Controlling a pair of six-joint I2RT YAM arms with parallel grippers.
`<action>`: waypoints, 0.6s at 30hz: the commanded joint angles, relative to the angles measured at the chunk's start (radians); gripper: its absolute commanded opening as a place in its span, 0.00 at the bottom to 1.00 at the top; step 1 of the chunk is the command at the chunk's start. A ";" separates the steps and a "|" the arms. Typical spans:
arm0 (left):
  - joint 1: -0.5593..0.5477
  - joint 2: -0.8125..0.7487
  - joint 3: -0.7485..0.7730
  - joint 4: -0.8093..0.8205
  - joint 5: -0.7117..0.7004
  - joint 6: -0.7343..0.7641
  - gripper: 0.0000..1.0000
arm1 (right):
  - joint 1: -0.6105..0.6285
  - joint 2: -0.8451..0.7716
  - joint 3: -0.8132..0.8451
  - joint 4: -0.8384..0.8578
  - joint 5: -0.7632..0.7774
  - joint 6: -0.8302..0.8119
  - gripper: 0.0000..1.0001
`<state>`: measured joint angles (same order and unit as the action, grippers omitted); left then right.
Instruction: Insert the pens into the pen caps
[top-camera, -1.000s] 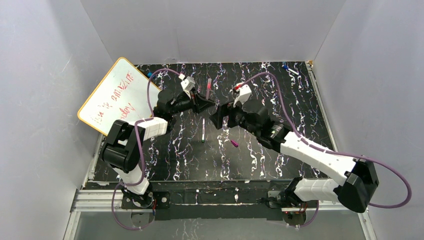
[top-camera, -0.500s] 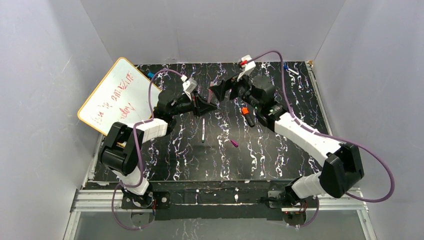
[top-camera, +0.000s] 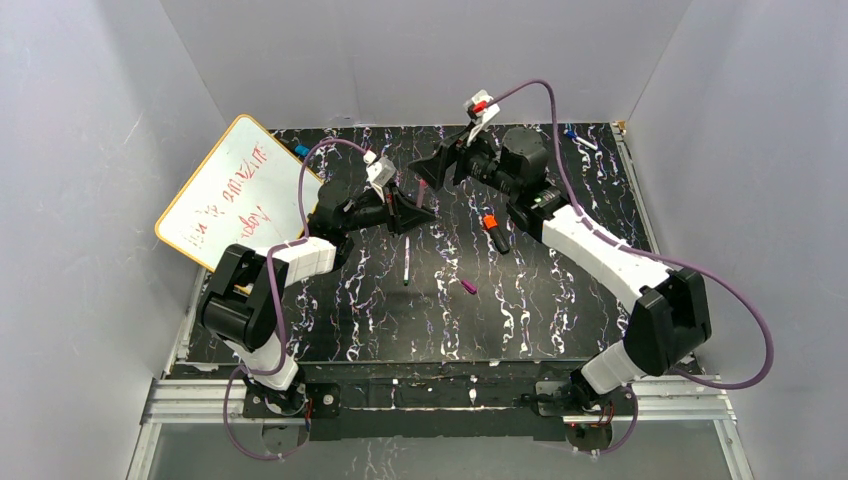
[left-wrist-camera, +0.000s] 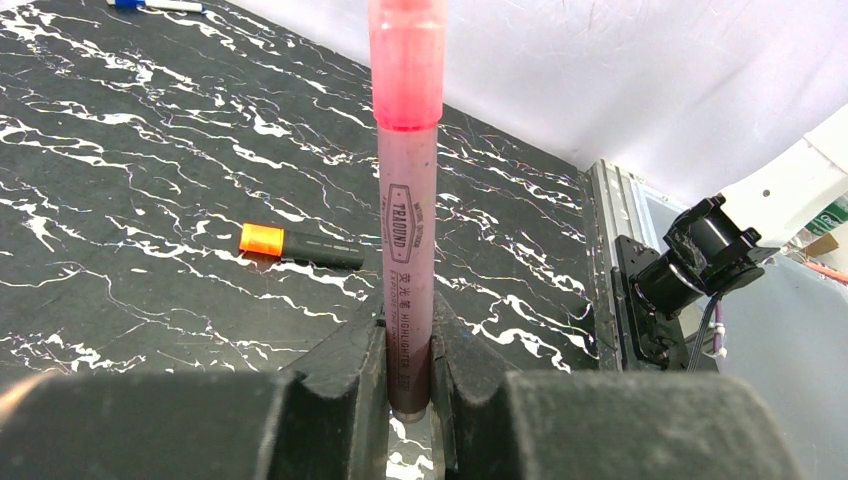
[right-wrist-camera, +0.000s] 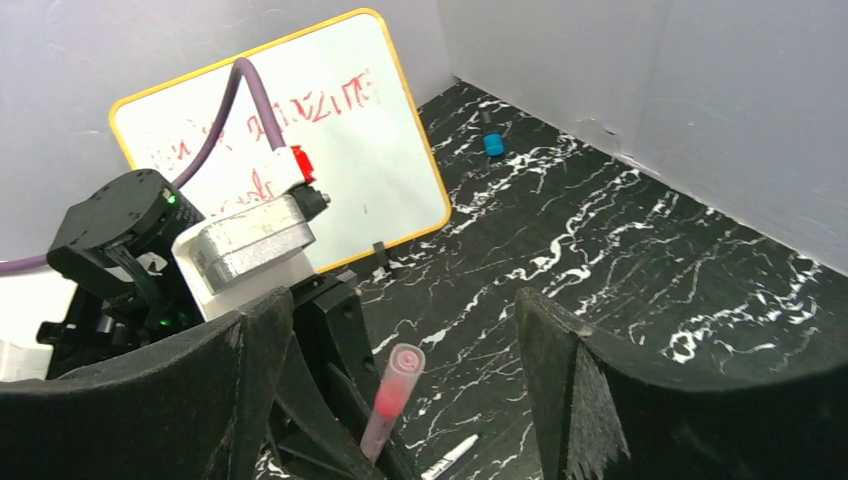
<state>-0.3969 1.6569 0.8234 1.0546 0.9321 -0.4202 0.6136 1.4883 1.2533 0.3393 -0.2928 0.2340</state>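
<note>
Overhead view first: your left gripper (top-camera: 420, 210) pinches the thin pink pen (top-camera: 421, 190) at its lower end, and the pen points up toward the back wall. Your right gripper (top-camera: 425, 170) faces it from just beyond the pen's free end, with its fingers spread. On the marbled table (top-camera: 560, 300), the black pen with the orange end (top-camera: 492, 233) lies just right of the two grippers. The whitish pen (top-camera: 407, 262) lies nearer to you, and the magenta cap (top-camera: 468, 287) sits a little right of it, apart from all three pens. A whiteboard (top-camera: 235, 190) leans at the left wall.

Left wrist view: you see both fingers (left-wrist-camera: 350, 385) pressed against the pink pen (left-wrist-camera: 407, 210), which stands upright between them. Its top section is a brighter, translucent pink; you cannot tell from here whether that is a cap. The black pen with the orange end (left-wrist-camera: 300, 246) lies flat on the table behind it. A blue-capped marker (left-wrist-camera: 160, 5) lies at the far edge.

Right wrist view: your right fingers (right-wrist-camera: 590, 390) stand wide apart and touch nothing. The pink pen (right-wrist-camera: 392, 395) rises between them, clear of both, with its round top end facing the camera. Its base goes down into the left gripper's black fingers. The whiteboard (right-wrist-camera: 300, 140) stands behind, and a small blue cap (right-wrist-camera: 492, 145) lies on the table near its corner.
</note>
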 joint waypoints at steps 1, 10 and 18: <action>-0.003 -0.019 -0.006 0.008 0.015 0.009 0.00 | -0.001 0.032 0.089 -0.035 -0.095 0.007 0.86; -0.004 -0.019 0.003 0.002 0.011 0.015 0.00 | 0.000 0.046 0.088 -0.072 -0.127 0.015 0.72; -0.003 -0.018 0.008 -0.005 0.005 0.024 0.00 | 0.000 0.038 0.061 -0.074 -0.137 0.027 0.60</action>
<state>-0.3969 1.6569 0.8234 1.0401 0.9314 -0.4152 0.6136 1.5391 1.3014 0.2474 -0.4080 0.2565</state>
